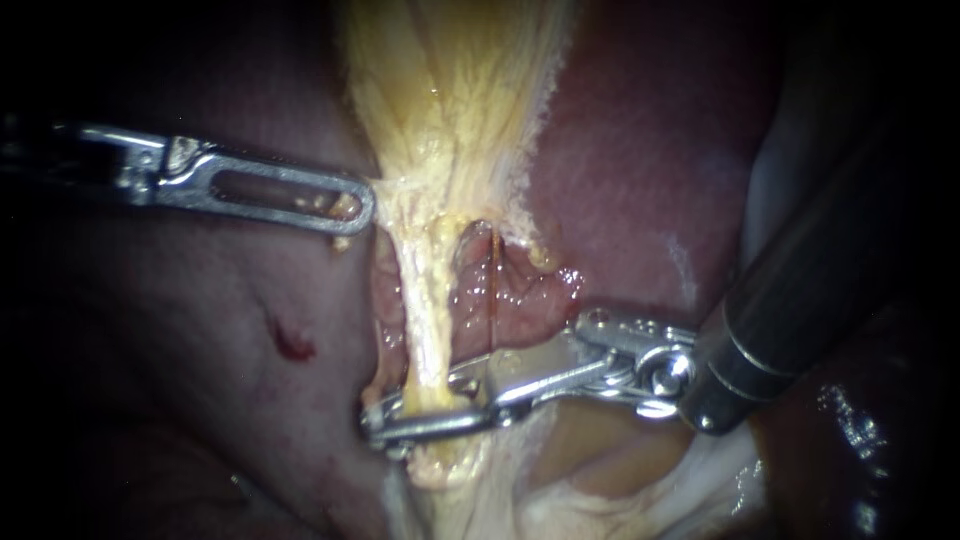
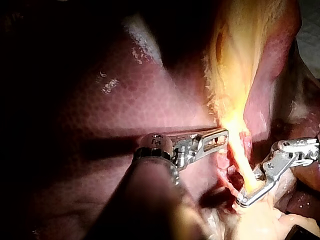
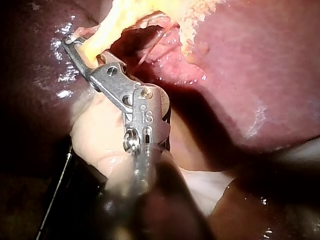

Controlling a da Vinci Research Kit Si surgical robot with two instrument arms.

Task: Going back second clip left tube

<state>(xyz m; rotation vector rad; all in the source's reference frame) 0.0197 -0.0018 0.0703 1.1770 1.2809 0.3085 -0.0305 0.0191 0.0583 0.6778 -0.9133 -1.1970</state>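
Two jaws of right instrument (image 1: 382, 418) clamp the upright left tube (image 1: 428, 330) crosswise, so pull-back likely runs rightward along its shaft; left instrument (image 1: 350, 205) pinches gallbladder (image 1: 450, 100) edge.

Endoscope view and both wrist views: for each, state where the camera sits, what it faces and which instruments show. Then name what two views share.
Endoscope view: close to the tissue, facing the pale tube against the liver; the left instrument enters from the left, the right instrument from the right.
Left wrist view: on the left arm, looking along its own shaft toward the tube; the right instrument shows beyond.
Right wrist view: on the right arm, looking along its own shaft to the tube.
Shared: all show the right instrument at the tube.
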